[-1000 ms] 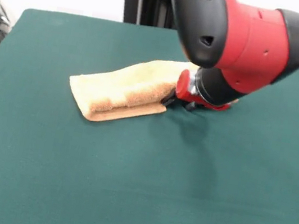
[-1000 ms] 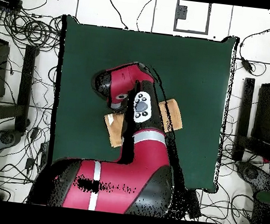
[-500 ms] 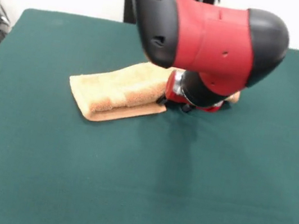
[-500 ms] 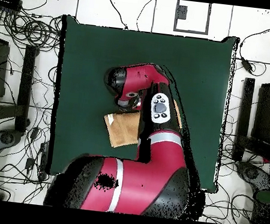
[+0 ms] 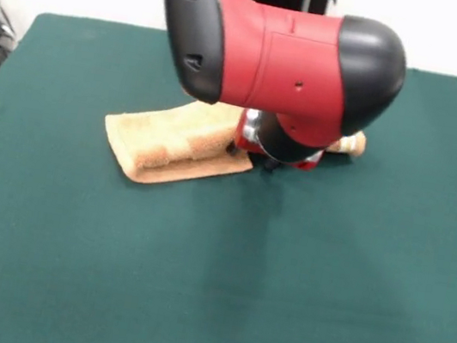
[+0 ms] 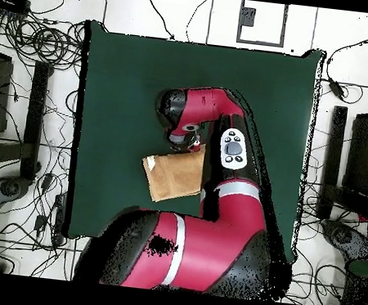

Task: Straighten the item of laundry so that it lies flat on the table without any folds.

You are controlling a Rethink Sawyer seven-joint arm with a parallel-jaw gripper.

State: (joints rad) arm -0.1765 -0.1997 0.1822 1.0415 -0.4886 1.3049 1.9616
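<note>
Towel [image 5: 176,144] is lying folded over itself near the middle of the green surface [image 5: 65,267], and the hand [image 5: 267,155] is sitting low at its edge, probably going for the top layer, though honestly I can't tell if it's gripping anything.

You saw the orange-tan towel [image 5: 176,146] lying folded on the green surface [image 5: 212,273], a lower layer sticking out along its near edge. The red and black arm [image 5: 273,57] covered its right part, the end effector [image 5: 270,154] low beside it.
</note>
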